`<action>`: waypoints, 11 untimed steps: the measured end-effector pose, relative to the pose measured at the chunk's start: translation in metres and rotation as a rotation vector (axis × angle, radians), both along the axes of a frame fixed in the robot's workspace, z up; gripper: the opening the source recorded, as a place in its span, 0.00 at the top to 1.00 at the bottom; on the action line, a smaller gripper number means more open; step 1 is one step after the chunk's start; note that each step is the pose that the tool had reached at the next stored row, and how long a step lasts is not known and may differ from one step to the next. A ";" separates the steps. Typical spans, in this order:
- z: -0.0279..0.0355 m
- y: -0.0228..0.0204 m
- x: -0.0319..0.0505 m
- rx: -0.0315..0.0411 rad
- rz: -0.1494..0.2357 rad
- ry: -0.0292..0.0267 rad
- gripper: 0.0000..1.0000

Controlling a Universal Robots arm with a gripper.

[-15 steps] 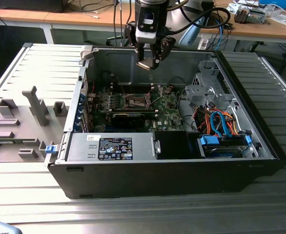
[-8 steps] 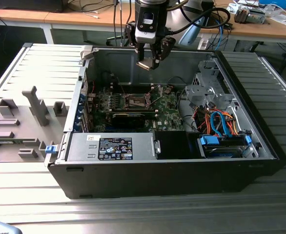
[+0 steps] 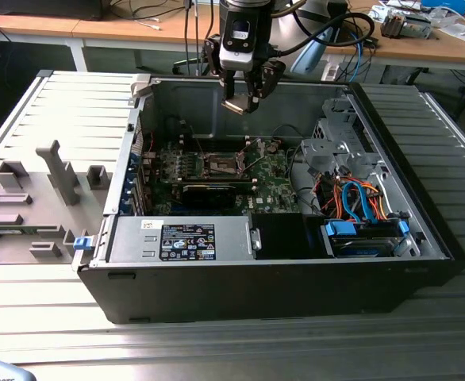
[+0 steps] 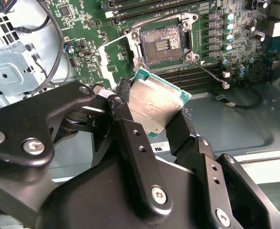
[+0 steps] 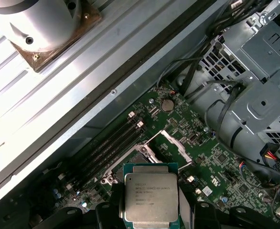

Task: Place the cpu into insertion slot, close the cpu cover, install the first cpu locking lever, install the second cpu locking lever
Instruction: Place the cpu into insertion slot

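Note:
My gripper (image 3: pixel 243 97) hangs above the open computer case, shut on the cpu (image 3: pixel 234 105). In both wrist views the silvery square cpu (image 4: pixel 154 105) (image 5: pixel 152 198), with its green edge, sits clamped between the two black fingers (image 4: pixel 125 114) by opposite sides. Below it on the green board lies the insertion slot (image 4: pixel 163 45) (image 3: pixel 220 164), its brownish contact field bare. The cpu cover (image 5: pixel 178 147) stands raised open beside the slot. A thin wire lever (image 4: pixel 209 71) sticks out from the slot's corner, unlatched.
Narrow black memory slots (image 5: pixel 113 143) run beside the socket. A long black card (image 3: pixel 209 190), a labelled power supply (image 3: pixel 189 240), a metal drive cage (image 3: pixel 336 139) and orange and blue cables (image 3: pixel 359 198) fill the case. A grey board with raised holders lies at the exterior view's left.

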State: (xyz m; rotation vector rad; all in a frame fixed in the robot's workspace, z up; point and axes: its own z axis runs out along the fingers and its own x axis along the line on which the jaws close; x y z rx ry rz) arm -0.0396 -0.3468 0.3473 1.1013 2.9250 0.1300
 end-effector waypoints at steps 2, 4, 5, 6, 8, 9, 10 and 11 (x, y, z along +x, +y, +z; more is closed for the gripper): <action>0.0000 0.0000 0.0000 0.0000 -0.001 0.0000 0.45; 0.0000 0.0000 0.0000 0.0000 -0.002 0.0000 0.45; 0.0000 0.0000 0.0000 0.0000 -0.003 -0.0001 0.45; 0.0000 0.0000 0.0000 0.0000 -0.005 0.0000 0.45; 0.0000 0.0000 0.0000 0.0000 -0.007 0.0000 0.45; 0.0000 0.0000 0.0000 0.0000 -0.007 -0.0001 0.45; 0.0000 0.0000 0.0000 0.0000 -0.008 0.0000 0.45; 0.0000 0.0000 0.0000 0.0000 -0.008 0.0000 0.45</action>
